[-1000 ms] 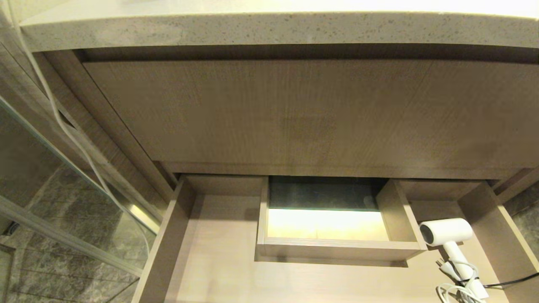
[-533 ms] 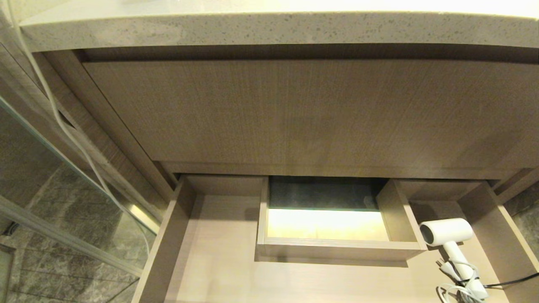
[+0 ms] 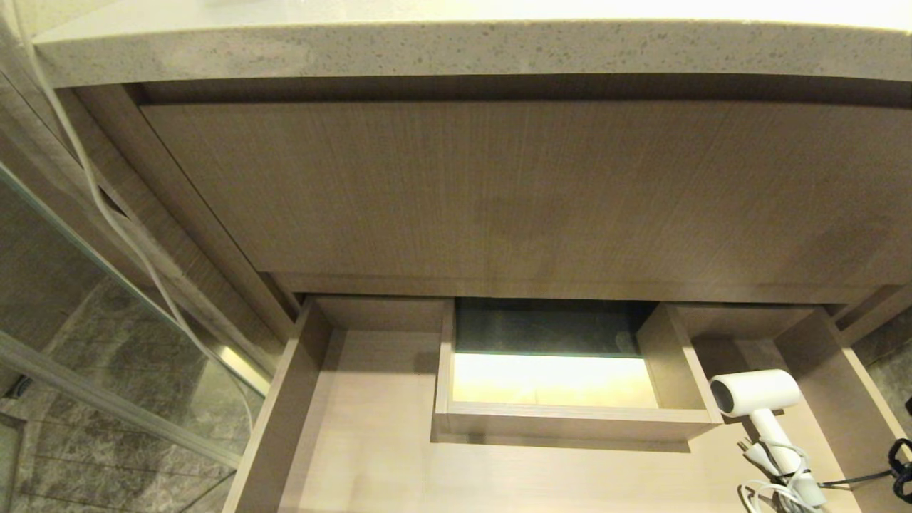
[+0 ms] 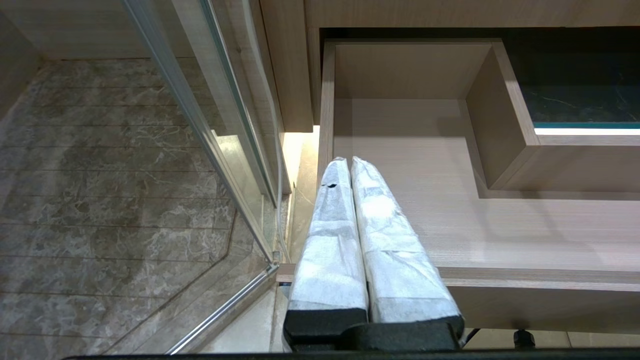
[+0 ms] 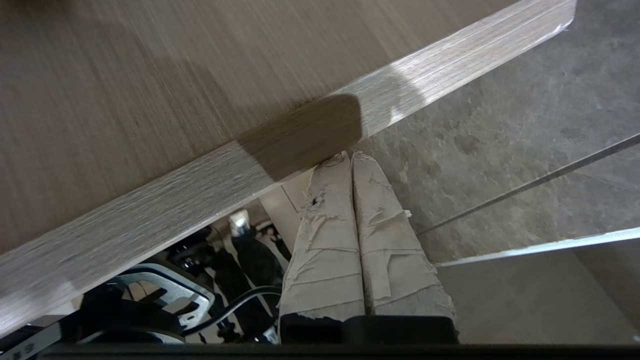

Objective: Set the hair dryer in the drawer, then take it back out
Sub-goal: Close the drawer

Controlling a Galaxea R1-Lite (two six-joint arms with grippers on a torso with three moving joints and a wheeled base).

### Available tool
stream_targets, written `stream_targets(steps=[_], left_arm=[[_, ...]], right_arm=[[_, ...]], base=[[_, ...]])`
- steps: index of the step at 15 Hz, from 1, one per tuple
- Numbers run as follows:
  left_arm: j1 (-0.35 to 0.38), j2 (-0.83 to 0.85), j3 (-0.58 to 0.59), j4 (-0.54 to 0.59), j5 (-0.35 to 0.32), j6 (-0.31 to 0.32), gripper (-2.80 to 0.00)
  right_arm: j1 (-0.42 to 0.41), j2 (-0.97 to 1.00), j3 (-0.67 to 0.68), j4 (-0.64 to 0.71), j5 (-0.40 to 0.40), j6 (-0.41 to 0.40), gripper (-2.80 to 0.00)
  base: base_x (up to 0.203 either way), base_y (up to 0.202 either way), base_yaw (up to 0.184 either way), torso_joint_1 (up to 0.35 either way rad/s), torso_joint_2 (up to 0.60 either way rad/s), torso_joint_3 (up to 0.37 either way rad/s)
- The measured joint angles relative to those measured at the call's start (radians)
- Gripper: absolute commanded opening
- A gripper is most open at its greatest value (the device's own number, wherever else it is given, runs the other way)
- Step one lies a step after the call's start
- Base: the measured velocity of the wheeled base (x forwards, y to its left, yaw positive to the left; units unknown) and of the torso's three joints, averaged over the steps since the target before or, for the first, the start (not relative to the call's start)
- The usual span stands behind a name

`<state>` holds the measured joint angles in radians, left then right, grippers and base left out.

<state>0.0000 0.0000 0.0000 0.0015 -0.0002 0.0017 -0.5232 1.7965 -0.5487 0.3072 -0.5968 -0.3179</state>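
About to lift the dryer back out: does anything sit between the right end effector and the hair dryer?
Yes. The drawer front panel does: the right end effector, shut, is outside and below its edge, while the hair dryer lies inside at the drawer's right. Its loose cord is bunched by the handle.

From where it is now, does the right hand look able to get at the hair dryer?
Probably yes. The hair dryer lies uncovered at the right end of the open drawer, nothing over it. The right hand, shut, sits by the drawer's outer edge, so it would first have to open.
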Motion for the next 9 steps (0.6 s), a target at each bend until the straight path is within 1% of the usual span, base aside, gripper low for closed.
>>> stream_targets(steps=[4, 9], left_arm=[[0.0, 0.0, 0.0, 0.0, 0.0, 0.0, -2.8], [0.0, 0.0, 0.0, 0.0, 0.0, 0.0, -2.8]], right_arm=[[0.0, 0.026, -0.006, -0.022, -0.003, -0.018, -2.8], [0.001, 0.029, -0.036, -0.157, 0.007, -0.023, -2.8]], base=[[0.0, 0.0, 0.0, 0.0, 0.0, 0.0], [0.0, 0.0, 0.0, 0.0, 0.0, 0.0]])
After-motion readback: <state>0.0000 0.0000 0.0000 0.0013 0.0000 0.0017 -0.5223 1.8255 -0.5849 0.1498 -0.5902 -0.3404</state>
